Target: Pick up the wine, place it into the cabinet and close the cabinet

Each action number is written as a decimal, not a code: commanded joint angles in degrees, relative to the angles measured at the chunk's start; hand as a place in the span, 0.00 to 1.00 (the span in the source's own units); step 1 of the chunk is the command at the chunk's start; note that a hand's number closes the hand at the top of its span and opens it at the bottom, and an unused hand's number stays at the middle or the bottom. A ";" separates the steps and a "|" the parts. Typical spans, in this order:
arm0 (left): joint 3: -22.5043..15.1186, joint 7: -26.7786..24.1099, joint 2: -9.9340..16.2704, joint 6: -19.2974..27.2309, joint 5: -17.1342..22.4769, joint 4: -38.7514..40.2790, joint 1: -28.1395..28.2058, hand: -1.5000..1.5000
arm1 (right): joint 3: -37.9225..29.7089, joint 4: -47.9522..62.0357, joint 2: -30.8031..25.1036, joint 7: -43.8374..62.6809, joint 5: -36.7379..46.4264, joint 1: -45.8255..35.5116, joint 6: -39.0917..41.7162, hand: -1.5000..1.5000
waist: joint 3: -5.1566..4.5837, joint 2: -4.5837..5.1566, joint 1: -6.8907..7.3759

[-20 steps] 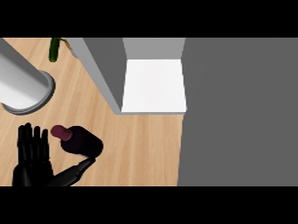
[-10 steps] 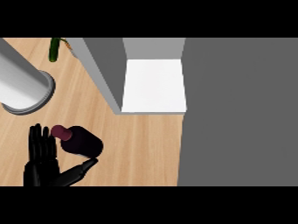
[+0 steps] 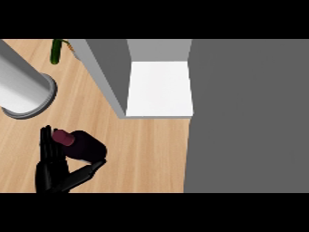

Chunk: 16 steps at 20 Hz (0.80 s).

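One hand [image 3: 51,165] is in view, at the lower left of the frame; the view does not settle whether it is the left or the right. Its fingers [image 3: 47,144] stand straight and close together, pointing toward the top of the frame, with the thumb [image 3: 89,168] angled out to the right. The wine [image 3: 79,144], a dark bottle with a maroon cap, stands on the wooden counter [image 3: 143,154] just right of the fingers and above the thumb, in the gap between them; whether it touches the hand cannot be told. The open cabinet [image 3: 160,86], with a white shelf, sits at upper centre. A grey cylinder [image 3: 13,88] stands at upper left, with a green item [image 3: 56,50] beside it at the top edge.
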 commanded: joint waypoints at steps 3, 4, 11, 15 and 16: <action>1.35 -1.56 -0.92 -0.87 0.02 4.34 -2.29 0.00 | -3.28 -7.97 -1.17 3.99 -5.49 1.19 0.34 0.00 | 0.01 0.04 0.17; 1.87 -2.27 -0.76 -2.07 0.38 6.87 -3.31 0.00 | -2.66 -6.91 -1.20 3.85 -4.35 -1.28 0.07 0.00 | 0.00 0.06 0.19; 2.05 -4.77 -1.22 -2.50 1.67 12.21 -6.22 0.00 | -0.63 -11.81 -0.63 8.74 -2.34 -1.83 -2.52 0.00 | -0.03 -0.02 -0.08; 2.59 -7.41 -0.98 -6.71 2.55 15.54 -5.10 0.00 | -4.15 -12.38 -1.80 8.74 -6.50 -0.68 -1.23 0.00 | -0.01 -0.05 -0.24; 3.15 -9.35 -1.25 -7.06 2.99 15.26 -4.39 0.00 | 0.29 -5.86 0.48 6.47 -2.01 -4.64 -2.26 0.00 | -0.01 0.04 0.35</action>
